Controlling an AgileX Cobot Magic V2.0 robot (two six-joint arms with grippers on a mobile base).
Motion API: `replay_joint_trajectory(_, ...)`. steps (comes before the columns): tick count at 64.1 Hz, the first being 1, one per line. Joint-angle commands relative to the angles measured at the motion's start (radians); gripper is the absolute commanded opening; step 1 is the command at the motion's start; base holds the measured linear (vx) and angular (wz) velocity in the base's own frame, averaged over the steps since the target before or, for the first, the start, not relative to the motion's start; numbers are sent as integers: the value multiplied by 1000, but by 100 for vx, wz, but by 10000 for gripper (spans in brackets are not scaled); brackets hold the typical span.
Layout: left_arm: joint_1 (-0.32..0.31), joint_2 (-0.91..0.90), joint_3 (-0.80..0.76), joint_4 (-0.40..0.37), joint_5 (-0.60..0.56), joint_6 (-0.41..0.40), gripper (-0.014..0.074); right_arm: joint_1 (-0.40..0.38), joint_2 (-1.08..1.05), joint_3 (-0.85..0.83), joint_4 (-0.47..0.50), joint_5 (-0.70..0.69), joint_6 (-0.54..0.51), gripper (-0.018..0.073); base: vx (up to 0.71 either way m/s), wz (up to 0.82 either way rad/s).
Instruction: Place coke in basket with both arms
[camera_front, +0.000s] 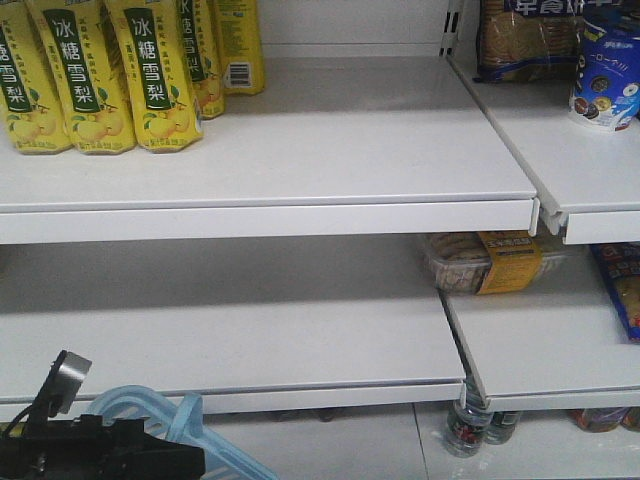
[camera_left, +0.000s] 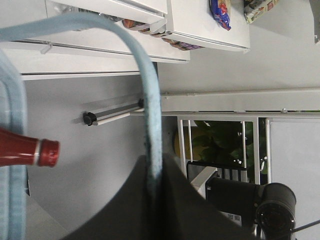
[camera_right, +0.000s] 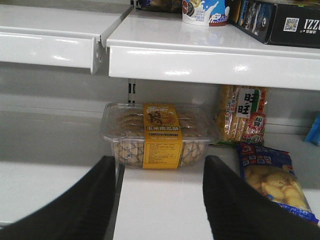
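Left pincer (camera_left: 150, 200) clamped on light blue basket handle (camera_left: 151, 115), strap running from 12 o'clock down into dark jaws. Coke (camera_left: 30, 152) pokes in at 9 o'clock in left wrist view, red neck and cap, beside basket rim (camera_left: 12, 150). Right pincer (camera_right: 160, 200) spread wide, empty, facing clear cookie box (camera_right: 160, 135) on shelf (camera_right: 165, 195). Front view: basket (camera_front: 170, 420) at 7 o'clock, below yellow drink packs (camera_front: 100, 70).

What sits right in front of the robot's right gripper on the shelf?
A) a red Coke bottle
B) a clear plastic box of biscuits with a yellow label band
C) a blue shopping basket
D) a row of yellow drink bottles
B: in the right wrist view the open right gripper faces a clear box of biscuits with a yellow band, resting on the white shelf.
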Motion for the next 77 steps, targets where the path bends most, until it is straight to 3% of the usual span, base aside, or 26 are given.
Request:
replay_joint_trajectory(1, -3, -25, -23, -100, 103, 6, -6, -8, 9, -27, 3, -87, -1, 312, 0, 0)
replay_joint_trajectory(12, -3, -25, -23, -100, 103, 6, -6, -8, 9, -27, 9, -72, -1, -17, 0, 0)
replay_joint_trajectory(63, -4, -28, 0, -98, 73, 6, -6, -8, 9, -27, 19, -72, -1, -9, 0, 0)
replay_joint_trajectory(77, -4, -176, 32, -81, 87, 7, -6, -8, 9, -27, 19, -72, -1, -9, 0, 0)
